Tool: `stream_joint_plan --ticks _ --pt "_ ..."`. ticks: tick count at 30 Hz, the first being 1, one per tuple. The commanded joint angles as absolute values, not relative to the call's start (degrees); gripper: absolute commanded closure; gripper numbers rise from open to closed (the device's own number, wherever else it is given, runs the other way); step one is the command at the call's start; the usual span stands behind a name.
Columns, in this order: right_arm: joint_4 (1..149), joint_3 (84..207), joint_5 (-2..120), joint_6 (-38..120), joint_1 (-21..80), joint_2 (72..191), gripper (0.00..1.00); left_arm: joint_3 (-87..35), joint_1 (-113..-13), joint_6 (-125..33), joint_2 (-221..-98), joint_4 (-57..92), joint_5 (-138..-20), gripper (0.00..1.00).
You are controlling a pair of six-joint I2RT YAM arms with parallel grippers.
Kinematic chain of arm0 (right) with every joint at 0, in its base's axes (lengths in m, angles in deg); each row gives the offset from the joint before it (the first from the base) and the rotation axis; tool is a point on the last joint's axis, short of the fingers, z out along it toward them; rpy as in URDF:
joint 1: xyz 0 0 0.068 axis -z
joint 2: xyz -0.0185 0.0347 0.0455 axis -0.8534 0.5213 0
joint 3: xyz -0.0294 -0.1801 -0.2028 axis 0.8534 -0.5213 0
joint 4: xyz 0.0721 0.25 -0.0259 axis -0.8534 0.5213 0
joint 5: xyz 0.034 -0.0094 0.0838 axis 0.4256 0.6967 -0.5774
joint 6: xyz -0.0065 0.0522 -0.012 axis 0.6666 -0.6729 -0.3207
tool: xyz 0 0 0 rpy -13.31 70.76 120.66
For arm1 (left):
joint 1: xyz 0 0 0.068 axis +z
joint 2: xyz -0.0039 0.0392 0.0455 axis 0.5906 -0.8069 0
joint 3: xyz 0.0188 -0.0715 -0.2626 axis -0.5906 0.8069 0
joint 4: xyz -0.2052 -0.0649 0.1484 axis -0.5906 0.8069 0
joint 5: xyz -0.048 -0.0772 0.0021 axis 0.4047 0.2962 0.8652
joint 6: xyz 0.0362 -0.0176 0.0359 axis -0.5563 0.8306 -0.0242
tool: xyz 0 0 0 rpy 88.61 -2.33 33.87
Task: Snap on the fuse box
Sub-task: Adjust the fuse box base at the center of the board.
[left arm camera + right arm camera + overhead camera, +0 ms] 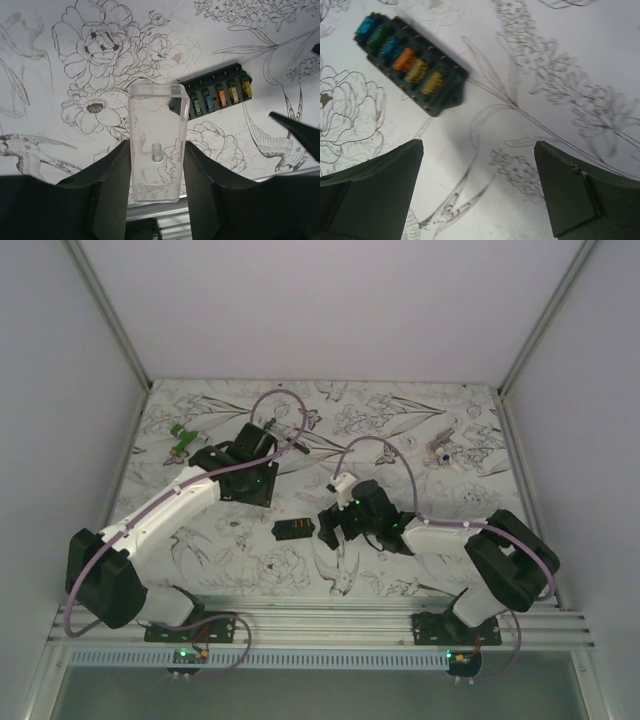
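Floral line-print surface [400, 440], plain white walls [300, 300]. Black rectangular fuse box [293, 531] with coloured fuses lies flat mid-surface, between arms. Left tool [156, 147] clamps clear plastic cover [157, 115]. Right tool [479, 146] gapes wide, empty, near box.

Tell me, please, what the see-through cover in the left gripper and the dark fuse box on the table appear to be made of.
The cover is likely hard clear plastic with a glossy finish: the table shows through it, its edges catch light, and a moulded peg sits inside. The fuse box is probably moulded black plastic with a matte finish. Its coloured fuses look like tinted translucent plastic.
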State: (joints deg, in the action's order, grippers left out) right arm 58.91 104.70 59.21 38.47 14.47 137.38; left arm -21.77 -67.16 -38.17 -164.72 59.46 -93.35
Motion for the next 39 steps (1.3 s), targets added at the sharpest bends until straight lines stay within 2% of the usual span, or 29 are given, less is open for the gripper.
stream_joint_plan --ticks 1,9,16,21,31,39 --pt "54.19 108.55 60.84 40.14 9.77 141.47 0.00 -19.68 -65.33 -34.17 -162.86 62.71 -92.35 0.77" --pt "53.51 112.93 65.76 40.89 5.16 149.98 0.00 -18.08 -64.24 -32.12 -162.47 62.29 -90.93 0.77" --pt "54.04 114.47 74.43 42.18 5.63 152.64 0.00 -18.00 -64.24 -32.44 -162.22 61.89 -90.05 0.77" --pt "54.58 114.40 76.37 41.78 8.81 153.12 0.00 -18.01 -64.24 -33.16 -162.18 61.24 -88.16 0.77" --pt "55.81 118.74 74.25 41.64 13.08 154.82 0.00 -19.04 -66.77 -35.72 -165.17 59.10 -84.53 0.78" --pt "57.36 113.20 67.14 37.94 21.75 144.75 0.00 -23.25 -70.44 -40.52 -173.06 59.00 -85.69 0.79"
